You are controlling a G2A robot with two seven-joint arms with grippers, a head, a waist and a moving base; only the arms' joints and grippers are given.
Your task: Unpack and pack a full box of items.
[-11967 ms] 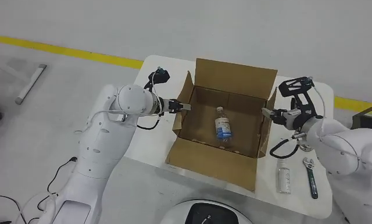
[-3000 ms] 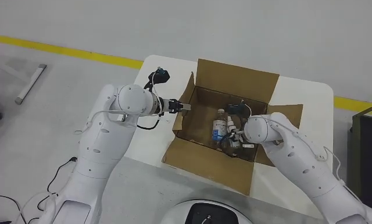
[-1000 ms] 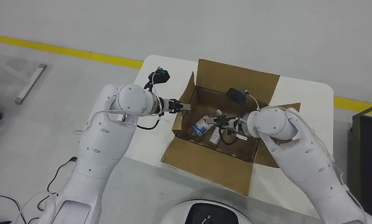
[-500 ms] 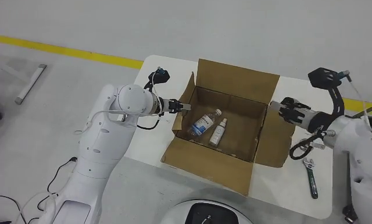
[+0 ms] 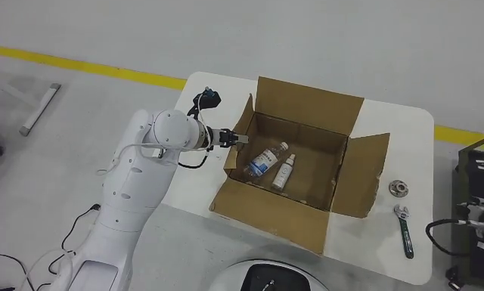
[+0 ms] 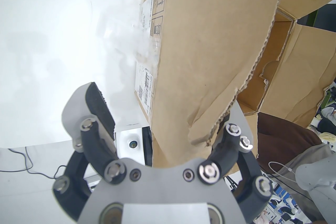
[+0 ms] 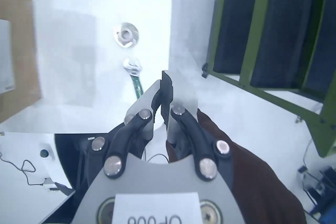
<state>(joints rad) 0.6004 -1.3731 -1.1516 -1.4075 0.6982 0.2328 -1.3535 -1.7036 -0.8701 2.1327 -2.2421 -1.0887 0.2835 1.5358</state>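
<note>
Packing looks midway: the left end effector (image 6: pixel 165 107) sits spread at the box (image 5: pixel 272 212) flap, and the right end effector (image 7: pixel 164 86), closed and empty, should open for the wrench (image 5: pixel 404 232) beside the box.

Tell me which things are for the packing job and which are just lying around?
For the job: cardboard box, water bottle, spray bottle, wrench, metal ring, left gripper at the box flap.
Just lying about: green rack, yellow floor line, grey bar on the floor.

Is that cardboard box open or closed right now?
Open: the cardboard box has spread flaps, and a water bottle and a spray bottle lie visible on its floor.
</note>
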